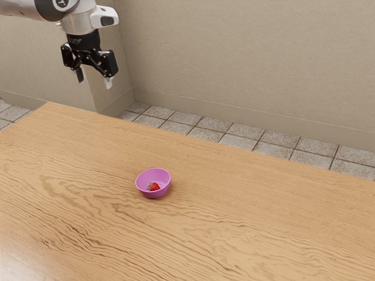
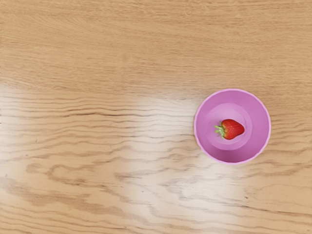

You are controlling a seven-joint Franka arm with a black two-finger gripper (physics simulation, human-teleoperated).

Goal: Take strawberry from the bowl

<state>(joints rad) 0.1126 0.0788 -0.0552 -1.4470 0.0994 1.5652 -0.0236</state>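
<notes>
High above the table, at the exterior view's upper left, my gripper stands open, its two fingertips wide apart with nothing between them. The pink bowl rests upright on the table, lower than the gripper and to the right of it in the exterior view. Inside it lies a red strawberry with green leaves. Seen from above in the wrist view, the strawberry lies on its side on the floor of the bowl, touching no wall.
The wooden table extends on all sides of the bowl. Its far edge runs along a tiled floor, with a beige wall behind. A wall corner stands behind the gripper.
</notes>
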